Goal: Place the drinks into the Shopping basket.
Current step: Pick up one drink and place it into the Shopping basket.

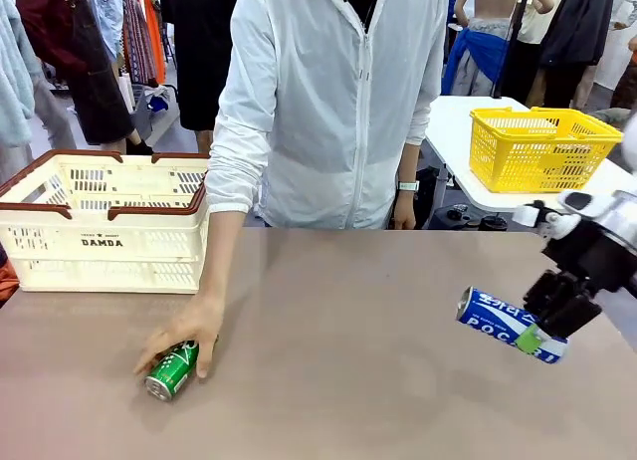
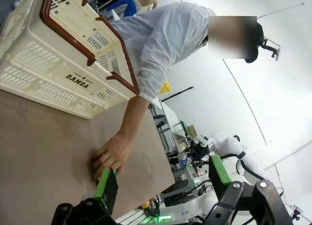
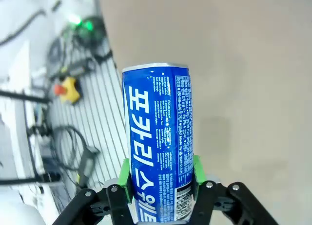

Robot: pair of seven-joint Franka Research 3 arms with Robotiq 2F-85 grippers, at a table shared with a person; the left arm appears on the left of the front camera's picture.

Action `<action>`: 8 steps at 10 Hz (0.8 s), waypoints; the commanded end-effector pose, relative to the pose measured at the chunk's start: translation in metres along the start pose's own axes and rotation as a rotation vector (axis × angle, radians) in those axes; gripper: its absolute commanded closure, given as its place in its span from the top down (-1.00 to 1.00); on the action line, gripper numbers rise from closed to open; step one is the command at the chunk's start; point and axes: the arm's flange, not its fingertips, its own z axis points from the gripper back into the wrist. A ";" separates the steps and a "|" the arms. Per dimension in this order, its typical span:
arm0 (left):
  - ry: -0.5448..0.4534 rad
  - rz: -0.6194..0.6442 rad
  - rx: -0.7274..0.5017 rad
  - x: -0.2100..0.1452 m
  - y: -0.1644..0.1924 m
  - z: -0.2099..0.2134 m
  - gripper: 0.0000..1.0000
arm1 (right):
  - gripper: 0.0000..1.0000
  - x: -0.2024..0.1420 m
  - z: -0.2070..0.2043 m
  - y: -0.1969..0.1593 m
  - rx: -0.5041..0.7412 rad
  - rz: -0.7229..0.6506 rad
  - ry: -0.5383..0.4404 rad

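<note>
My right gripper (image 1: 542,339) is shut on a blue and white can (image 1: 510,325), held sideways above the table at the right; in the right wrist view the can (image 3: 158,147) stands between the green pads (image 3: 125,180). A green can (image 1: 173,369) lies on the table at the front left under the person's hand (image 1: 191,330). The cream Shopping basket (image 1: 100,243) with a brown rim stands at the far left. My left gripper (image 2: 163,178) is open, its green fingers (image 2: 105,182) high above the table, with the basket (image 2: 48,69) beyond.
A person in a white jacket (image 1: 333,102) stands at the far edge of the table. A yellow mesh basket (image 1: 538,146) sits on a white table at the back right. Bare brown tabletop (image 1: 348,321) lies between the two cans.
</note>
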 end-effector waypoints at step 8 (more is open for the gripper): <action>-0.015 -0.021 -0.019 0.000 -0.001 0.001 1.00 | -1.00 0.073 -0.034 0.032 -0.054 -0.196 -0.116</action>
